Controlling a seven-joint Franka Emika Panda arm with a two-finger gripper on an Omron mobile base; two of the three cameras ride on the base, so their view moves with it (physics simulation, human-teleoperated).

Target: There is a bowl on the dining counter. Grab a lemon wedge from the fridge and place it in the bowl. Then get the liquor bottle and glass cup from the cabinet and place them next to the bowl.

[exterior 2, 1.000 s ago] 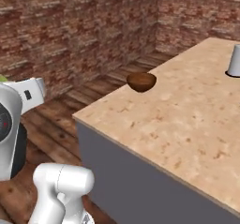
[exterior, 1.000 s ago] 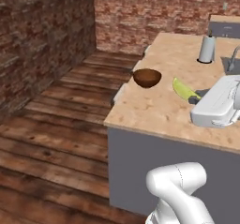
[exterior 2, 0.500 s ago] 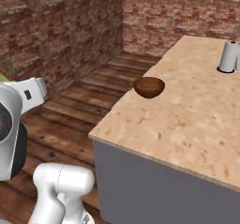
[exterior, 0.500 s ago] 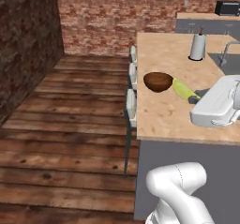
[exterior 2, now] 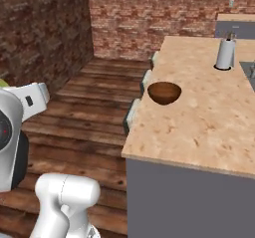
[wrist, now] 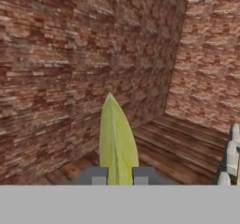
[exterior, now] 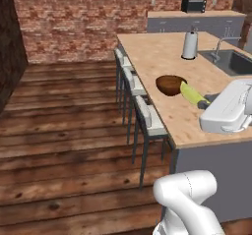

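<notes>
Left base view: stools [exterior: 142, 116] lining the dining counter [exterior: 162, 57]; bowl [exterior: 171, 85] sitting near its edge. Lemon wedge [exterior: 193, 95] projecting from the gripper [wrist: 118, 176], whose fingers are clamping its base in the hand view. Judged light, soft, slippery; pinching the rind end is safest.

Bare dining counter [exterior 2: 209, 127] around bowl [exterior 2: 164, 92]; paper-towel roll [exterior 2: 224, 54] well beyond.

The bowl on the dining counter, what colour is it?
The bowl is dark brown, clearest in the right base view.
</notes>
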